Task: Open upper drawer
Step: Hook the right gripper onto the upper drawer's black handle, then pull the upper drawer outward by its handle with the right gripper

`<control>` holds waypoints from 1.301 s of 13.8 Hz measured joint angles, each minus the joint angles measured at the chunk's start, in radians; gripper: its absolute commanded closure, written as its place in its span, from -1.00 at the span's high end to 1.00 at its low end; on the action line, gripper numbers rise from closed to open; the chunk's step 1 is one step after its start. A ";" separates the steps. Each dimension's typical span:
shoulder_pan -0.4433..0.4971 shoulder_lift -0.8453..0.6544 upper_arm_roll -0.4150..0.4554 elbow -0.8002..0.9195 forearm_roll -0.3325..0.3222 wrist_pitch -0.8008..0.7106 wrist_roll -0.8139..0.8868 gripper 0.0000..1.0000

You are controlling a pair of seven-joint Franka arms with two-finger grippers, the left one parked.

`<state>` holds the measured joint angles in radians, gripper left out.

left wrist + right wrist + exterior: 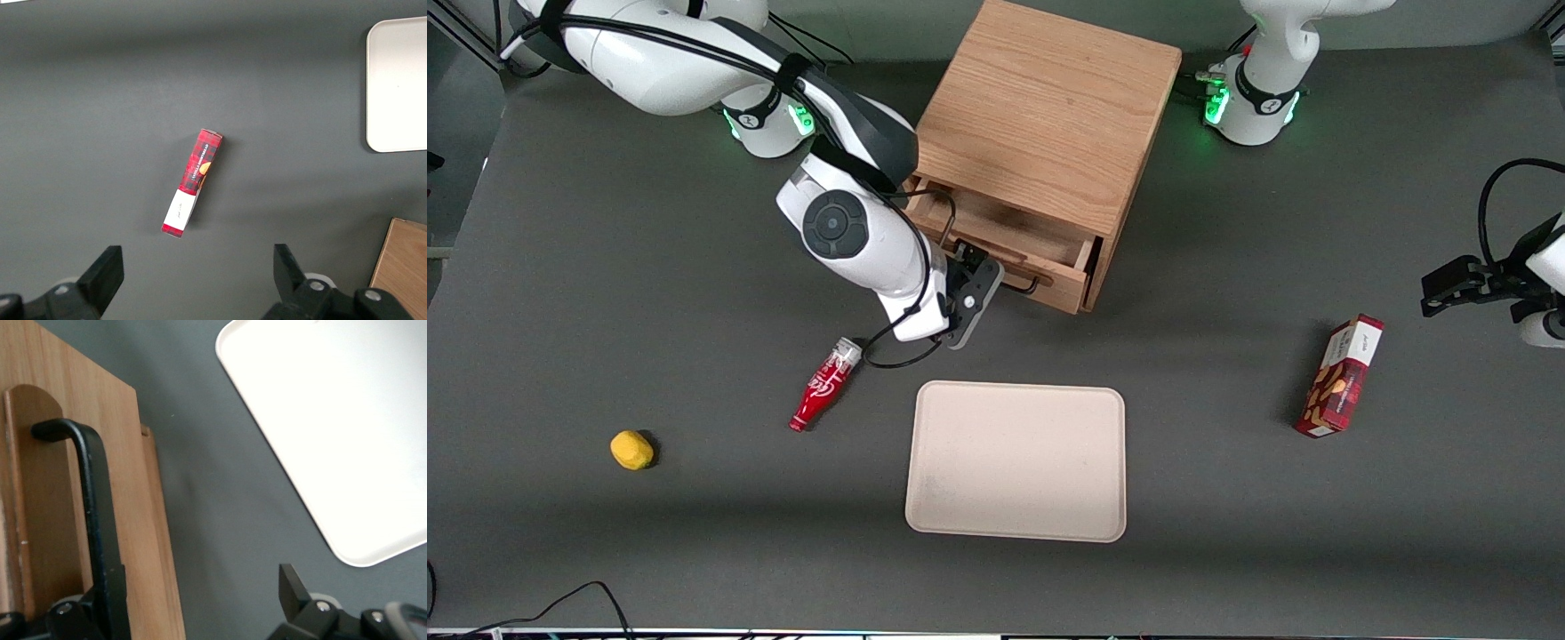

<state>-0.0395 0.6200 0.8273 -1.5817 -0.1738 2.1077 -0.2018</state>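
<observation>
The light oak cabinet (1045, 107) stands at the back middle of the table. Its upper drawer (1009, 233) is pulled partly out, so its inside shows from above. The black wire handle (1021, 285) runs along the drawer's front. My right gripper (980, 269) is at the handle's end, in front of the drawer. In the right wrist view the gripper (197, 600) is open. One finger (110, 603) lies against the black handle (93, 507) on the drawer front (143, 540). The other finger (291, 587) is well clear of it over the grey table. The lower drawer is hidden.
A beige tray (1016, 460) lies nearer the camera than the cabinet and also shows in the right wrist view (347, 420). A red bottle (824, 384) lies beside my arm and a yellow lump (631, 450) sits toward the working arm's end. A red box (1340, 376) stands toward the parked arm's end.
</observation>
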 measured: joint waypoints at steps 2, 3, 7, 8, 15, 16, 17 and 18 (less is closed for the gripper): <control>0.001 -0.001 -0.028 0.009 0.000 0.034 -0.003 1.00; 0.002 -0.001 -0.044 0.014 0.000 0.050 -0.005 1.00; 0.004 -0.001 -0.095 0.036 0.000 0.092 -0.006 1.00; 0.005 -0.001 -0.106 0.041 0.000 0.093 -0.009 1.00; 0.019 -0.001 -0.181 0.067 0.000 0.135 -0.048 1.00; 0.020 -0.001 -0.185 0.069 0.000 0.135 -0.048 1.00; 0.023 -0.001 -0.188 0.070 0.000 0.136 -0.048 1.00; 0.025 -0.001 -0.193 0.073 0.000 0.136 -0.049 1.00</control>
<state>-0.0144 0.6194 0.6345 -1.5085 -0.1733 2.2432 -0.2506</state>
